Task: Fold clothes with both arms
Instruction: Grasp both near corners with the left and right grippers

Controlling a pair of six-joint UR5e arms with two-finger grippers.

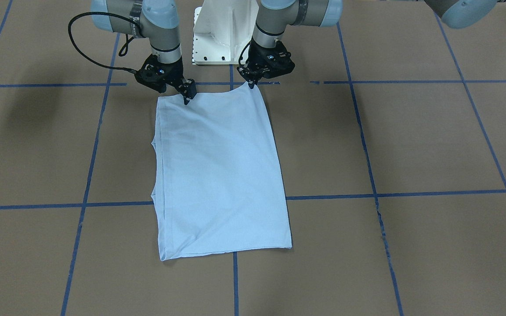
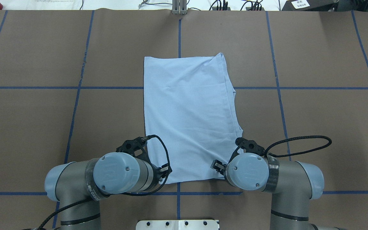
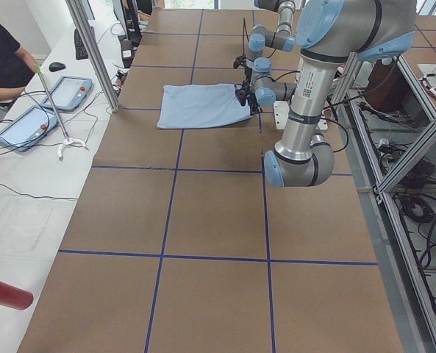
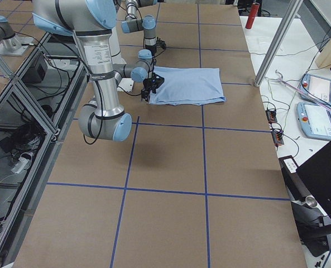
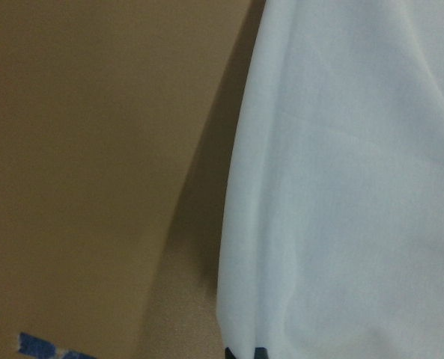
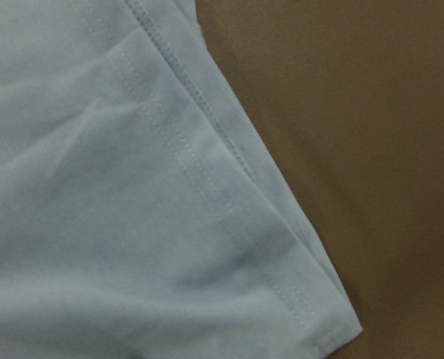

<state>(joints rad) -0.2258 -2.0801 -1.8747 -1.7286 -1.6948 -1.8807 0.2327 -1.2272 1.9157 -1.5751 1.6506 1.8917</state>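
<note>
The front-facing camera across the desk shows what the overhead one hides. My left fingers are pinched closed on a corner of the T-shirt, which rises to a small peak just out from the white pedestal base. Overhead, my own blue wrist caps cover most of both sets of tips. My left wrist camera agrees with the front view: cloth runs down to two dark tips at the bottom of its view, with shadow beside the raised edge. My right fingers touch the same edge, to the other side of the base. I cannot tell whether they are closed on the cloth or only resting on it. My right wrist camera shows just a stacked corner with rows of stitched hem.

The T-shirt lies on the desk straight out from the base. It is folded into a long pale-blue rectangle with a short edge nearest the base, and soft diagonal creases cross it. Along my right-hand side the layers are stepped, and a bit of cloth pokes out partway along.

Blue tape lines grid the brown desk, and some pass under the shirt. Well away from the base, a white bench beyond the desk's far edge carries two teach pendants, cables and a red cylinder. An operator in black sits there.
</note>
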